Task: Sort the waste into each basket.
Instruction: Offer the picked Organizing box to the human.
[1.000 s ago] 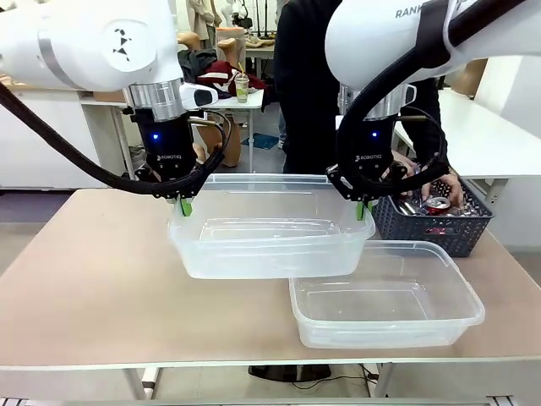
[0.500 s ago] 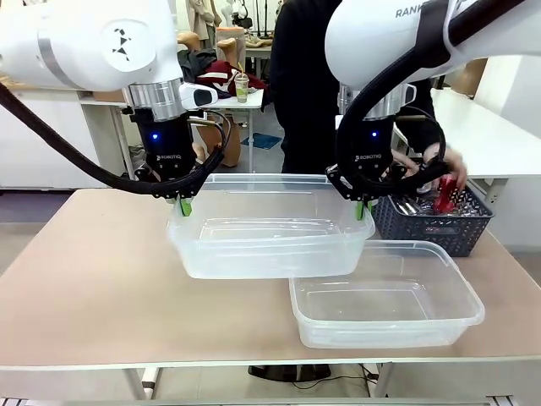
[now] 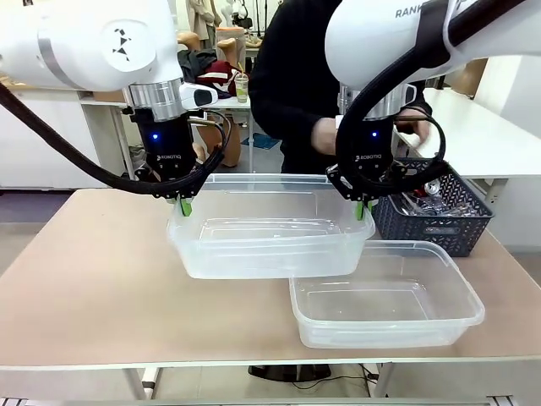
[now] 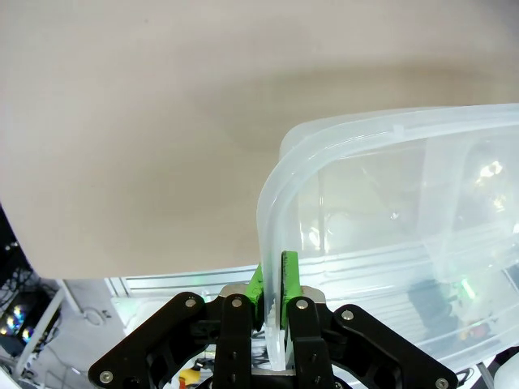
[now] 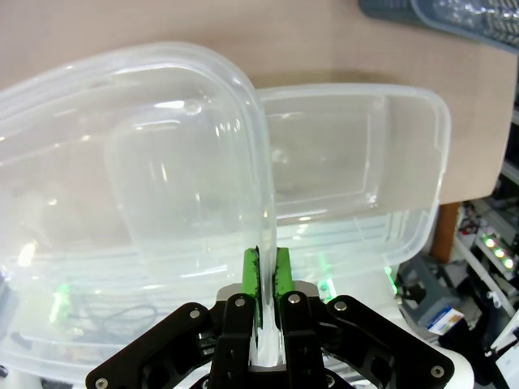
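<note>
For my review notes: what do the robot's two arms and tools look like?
The left arm and right arm are glossy white with rounded joints and silver wrist rings. The left tool and right tool are black, marked ROBOTIQ under a blue light, with green pads. Black cables loop past each wrist.

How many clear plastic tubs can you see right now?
2. The held tub is clamped at its rim between the left gripper and right gripper. The second tub sits on the table by the dark basket, partly under the held one.
</note>
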`<state>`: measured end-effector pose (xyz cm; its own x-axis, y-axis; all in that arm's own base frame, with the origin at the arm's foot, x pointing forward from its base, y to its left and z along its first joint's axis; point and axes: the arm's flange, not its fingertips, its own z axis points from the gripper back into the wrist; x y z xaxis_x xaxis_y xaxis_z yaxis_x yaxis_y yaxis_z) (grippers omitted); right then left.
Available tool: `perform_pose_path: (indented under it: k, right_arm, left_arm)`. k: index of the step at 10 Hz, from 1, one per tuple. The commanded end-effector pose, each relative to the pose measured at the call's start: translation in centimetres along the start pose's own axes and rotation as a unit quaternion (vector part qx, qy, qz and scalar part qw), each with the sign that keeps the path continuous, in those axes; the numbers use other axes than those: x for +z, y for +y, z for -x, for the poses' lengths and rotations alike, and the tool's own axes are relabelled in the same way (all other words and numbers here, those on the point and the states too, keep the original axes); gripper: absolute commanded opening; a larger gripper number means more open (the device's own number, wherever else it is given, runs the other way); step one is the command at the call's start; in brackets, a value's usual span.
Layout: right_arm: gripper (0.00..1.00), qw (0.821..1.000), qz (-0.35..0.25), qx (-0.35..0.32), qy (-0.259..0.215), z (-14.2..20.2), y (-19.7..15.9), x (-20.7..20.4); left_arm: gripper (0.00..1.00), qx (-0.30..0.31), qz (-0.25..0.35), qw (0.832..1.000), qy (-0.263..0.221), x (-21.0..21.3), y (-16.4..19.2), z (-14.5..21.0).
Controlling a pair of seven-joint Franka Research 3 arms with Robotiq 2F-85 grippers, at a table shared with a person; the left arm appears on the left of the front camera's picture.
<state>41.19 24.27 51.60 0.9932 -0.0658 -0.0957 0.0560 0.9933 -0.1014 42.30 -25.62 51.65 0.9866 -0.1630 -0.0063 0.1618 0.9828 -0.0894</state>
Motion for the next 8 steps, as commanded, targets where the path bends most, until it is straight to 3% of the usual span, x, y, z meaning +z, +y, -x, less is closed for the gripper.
perform_pose_path:
  k: [1,8]
  right_arm:
    - [0.09,1.000,0.003,-0.014,0.000,-0.01,0.01,0.18]
    - [0.09,1.000,0.003,-0.014,0.000,-0.01,0.01,0.18]
  left_arm:
    - [0.07,-0.002,0.000,1.000,0.000,0.39,0.00,0.33]
    - [0.07,-0.002,0.000,1.000,0.000,0.39,0.00,0.33]
